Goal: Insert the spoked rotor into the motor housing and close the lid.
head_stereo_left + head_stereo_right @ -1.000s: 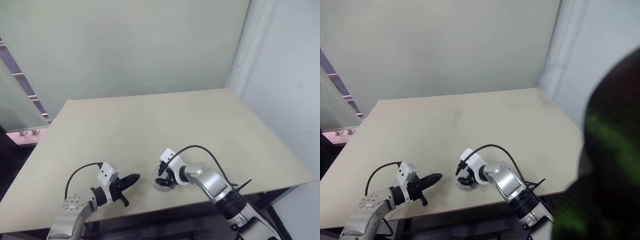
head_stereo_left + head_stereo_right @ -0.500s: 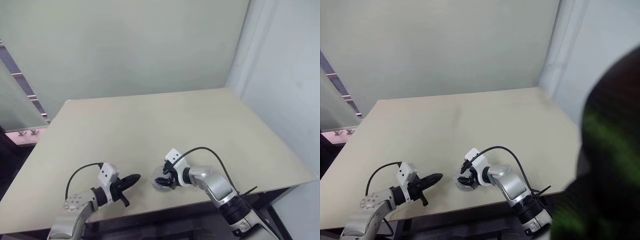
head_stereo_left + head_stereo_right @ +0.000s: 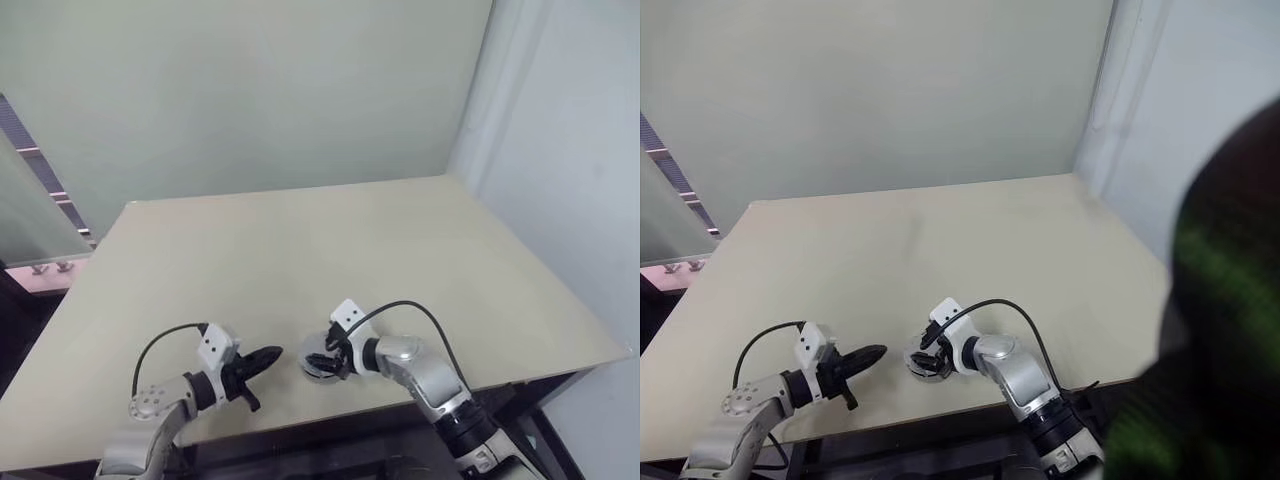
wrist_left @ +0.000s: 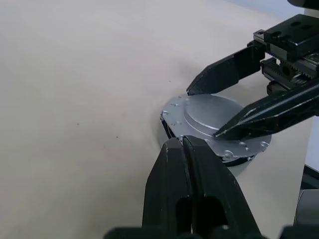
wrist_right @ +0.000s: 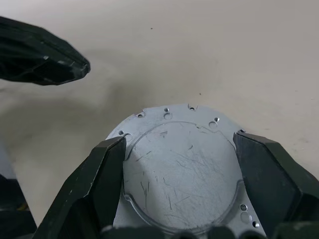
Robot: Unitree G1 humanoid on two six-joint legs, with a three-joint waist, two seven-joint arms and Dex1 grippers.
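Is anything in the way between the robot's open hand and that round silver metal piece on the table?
Nothing visible. The right hand is open, its two black fingers on either side of the round silver metal motor housing, with only bare beige table around.

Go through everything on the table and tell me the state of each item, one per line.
motor housing: flat on the table, silver lid on top, closed.
right end effector: open, fingers on either side of the housing lid.
left end effector: shut, empty, tip close beside the housing.
table: bare apart from the housing.
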